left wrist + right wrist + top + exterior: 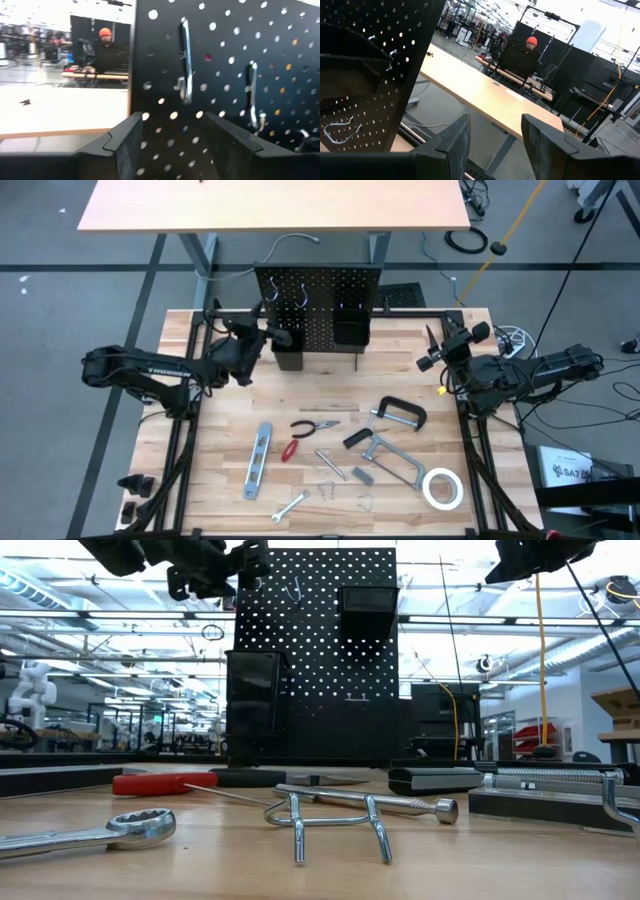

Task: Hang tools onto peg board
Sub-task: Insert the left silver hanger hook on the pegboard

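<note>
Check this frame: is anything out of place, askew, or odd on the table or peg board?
Nothing looks damaged or spilled. The tools, among them the level, pliers and tape roll, lie loose on the table, none hung yet. The peg board stands upright. Both grippers hover beside it, empty.

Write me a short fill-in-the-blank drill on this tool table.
1. The white tape roll lies flat on the ____.
2. The left pincer hovers open at the peg board, holding ____.
3. The red-handled screwdriver lies on the table between the pliers and the ____ level.

Missing words: table; nothing; blue-grey
</note>
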Tool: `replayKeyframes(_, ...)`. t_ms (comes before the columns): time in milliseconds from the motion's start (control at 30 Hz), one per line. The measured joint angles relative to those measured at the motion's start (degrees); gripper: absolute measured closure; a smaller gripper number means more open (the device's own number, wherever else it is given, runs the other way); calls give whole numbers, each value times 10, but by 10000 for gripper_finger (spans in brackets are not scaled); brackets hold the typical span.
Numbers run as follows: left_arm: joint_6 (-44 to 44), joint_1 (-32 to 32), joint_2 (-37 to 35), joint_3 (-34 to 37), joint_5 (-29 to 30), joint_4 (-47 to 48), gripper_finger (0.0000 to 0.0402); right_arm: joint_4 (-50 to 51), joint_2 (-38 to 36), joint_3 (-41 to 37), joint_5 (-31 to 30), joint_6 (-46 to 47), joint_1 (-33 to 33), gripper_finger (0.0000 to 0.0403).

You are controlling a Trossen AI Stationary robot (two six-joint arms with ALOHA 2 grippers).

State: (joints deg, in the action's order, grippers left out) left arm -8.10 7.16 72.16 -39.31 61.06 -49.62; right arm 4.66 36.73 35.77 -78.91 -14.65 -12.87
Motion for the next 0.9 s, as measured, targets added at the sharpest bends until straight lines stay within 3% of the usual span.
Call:
replayKeyframes(733, 3, 29, 0, -1, -45, -60, 192, 0, 0, 0, 14, 5, 0, 236)
replayKeyframes(900, 3, 29, 0, -1, -45, -60, 217, -1, 0, 0, 14, 5, 0, 236)
